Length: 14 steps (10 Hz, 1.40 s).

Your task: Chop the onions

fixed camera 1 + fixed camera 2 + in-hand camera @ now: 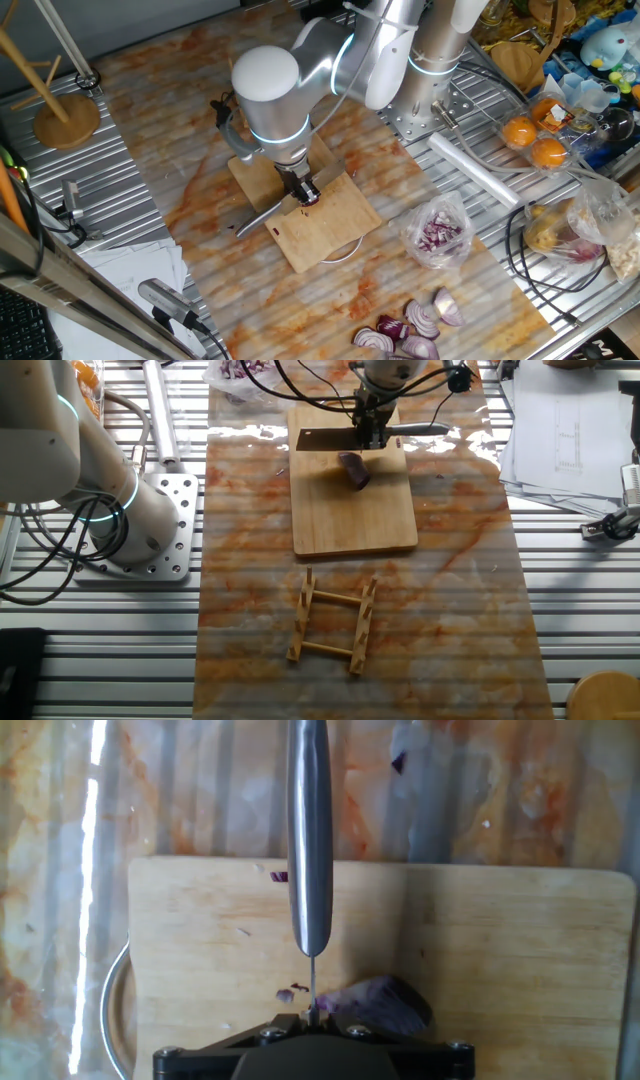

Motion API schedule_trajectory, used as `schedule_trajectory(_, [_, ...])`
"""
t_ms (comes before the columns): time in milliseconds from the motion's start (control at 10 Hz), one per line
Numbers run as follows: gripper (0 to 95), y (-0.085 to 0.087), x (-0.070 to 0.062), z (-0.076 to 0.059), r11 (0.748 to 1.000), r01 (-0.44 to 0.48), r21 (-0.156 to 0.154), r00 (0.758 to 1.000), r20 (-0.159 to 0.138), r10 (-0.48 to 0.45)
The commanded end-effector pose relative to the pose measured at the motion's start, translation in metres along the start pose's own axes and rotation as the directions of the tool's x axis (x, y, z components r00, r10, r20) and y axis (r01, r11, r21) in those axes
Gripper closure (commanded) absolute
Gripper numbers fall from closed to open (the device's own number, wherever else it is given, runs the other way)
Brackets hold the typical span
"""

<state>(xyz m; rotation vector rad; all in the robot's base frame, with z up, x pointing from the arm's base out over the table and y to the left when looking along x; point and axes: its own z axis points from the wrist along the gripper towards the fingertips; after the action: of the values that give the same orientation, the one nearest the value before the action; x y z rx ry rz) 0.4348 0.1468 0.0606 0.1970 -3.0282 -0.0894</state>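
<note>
One small red-purple onion wedge [354,469] lies on the wooden board [350,515], towards its far end. My gripper [372,426] is shut on a steel knife [325,440] and stands right over the board beside the wedge. In the hand view the knife [309,840] runs straight up the frame, edge-on. The onion wedge [382,1004] lies just right of the knife, close to my gripper [313,1016]. A few tiny purple bits [285,993] lie left of the blade. From the first fixed view the wedge [309,198] shows under my gripper [300,186] on the board [325,228].
A clear bag of purple bits [438,232] sits right of the board. Bigger red onion wedges [410,330] lie at the front. A wooden rack [333,622] stands before the board. Oranges [535,140], a film roll [470,168] and cables crowd the right side.
</note>
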Motion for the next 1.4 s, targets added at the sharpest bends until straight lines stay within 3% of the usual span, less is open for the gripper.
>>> schedule_trajectory(100, [95.0,0.0,-0.001,0.002,1.0,0.002,-0.001,1.0,0.003,-0.002])
schedule_trajectory(1100, [95.0,-0.003,0.004,0.02,1.0,0.013,0.0,1.0,0.026,-0.013])
schedule_trajectory(1400, [95.0,-0.002,0.004,0.019,1.0,0.012,-0.007,1.0,0.012,-0.012])
